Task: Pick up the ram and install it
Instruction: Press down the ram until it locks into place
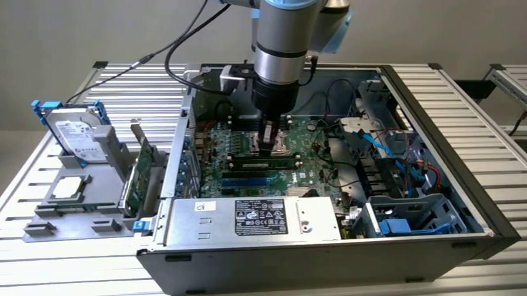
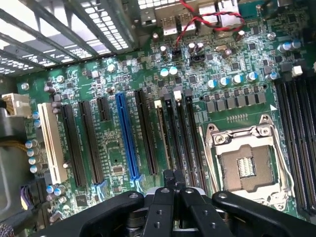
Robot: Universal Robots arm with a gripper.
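slatted aluminium table (image 1: pixel 461 86) under everything, with an open pc case (image 1: pixel 436 123) lying on its side so you look straight down at the green motherboard (image 1: pixel 309 145). power supply (image 1: pixel 255 217) sits along the near edge of the case, blue drive cage (image 1: pixel 411 217) toward the exterior view's right.

arm comes down from the top and the gripper (image 1: pixel 270 147) is low inside the case, right over the middle of the board. fingers are pressed together, and from the wrist cam you can see the gripper (image 2: pixel 173 183) closed up with nothing pinched between the tips.

the ram (image 1: pixel 263 164) is standing on edge in a memory slot just in front of the gripper tips, long green stick with dark chips, looks seated in the board. in the wrist view the ram (image 2: pixel 163 138) shows as a thin edge standing in one of the black slots next to the blue slot (image 2: pixel 126 136), running right up to the fingertips. can't tell if the tips are actually touching it.

cpu socket (image 2: pixel 246 160) is bare. off the exterior view's left there's a grey rack (image 1: pixel 74 206) holding a hard drive (image 1: pixel 76 137) and a green expansion card (image 1: pixel 142 166) standing upright.
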